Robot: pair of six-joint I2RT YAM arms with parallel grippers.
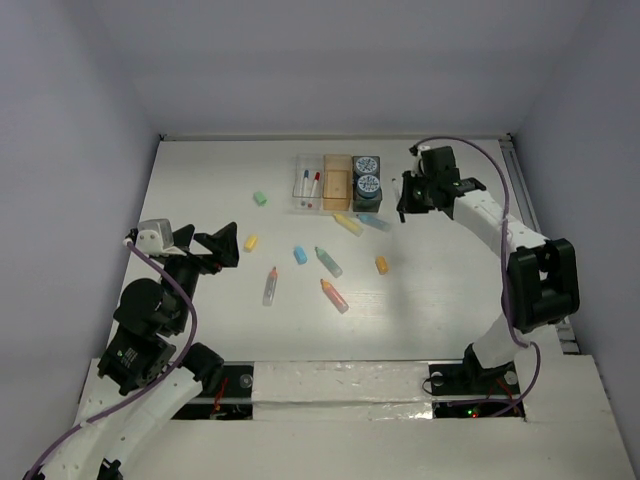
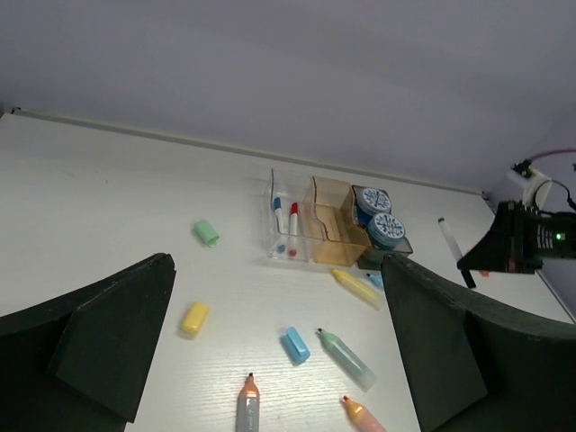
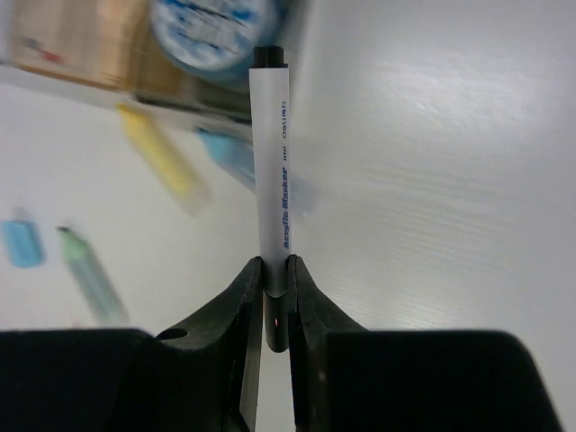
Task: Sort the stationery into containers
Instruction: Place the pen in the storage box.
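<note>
Three joined containers stand at the back: a clear bin [image 1: 309, 185] with two white pens, an orange bin [image 1: 337, 182], and a dark grey bin [image 1: 367, 178] with two blue-white rolls. My right gripper [image 3: 275, 270] is shut on a white pen with a black end [image 3: 273, 153] and holds it above the table, just right of the grey bin [image 3: 211, 27]. My left gripper [image 1: 215, 245] is open and empty, left of the loose items. In front of the bins lie a yellow marker [image 1: 348, 223] and a blue marker [image 1: 374, 221].
Loose on the table are a green bit [image 1: 260, 199], a yellow bit [image 1: 251, 242], a blue bit [image 1: 300, 255], a green marker [image 1: 328, 261], a grey-orange marker [image 1: 270, 286], an orange-pink marker [image 1: 334, 295] and an orange bit [image 1: 381, 264]. White walls enclose the table.
</note>
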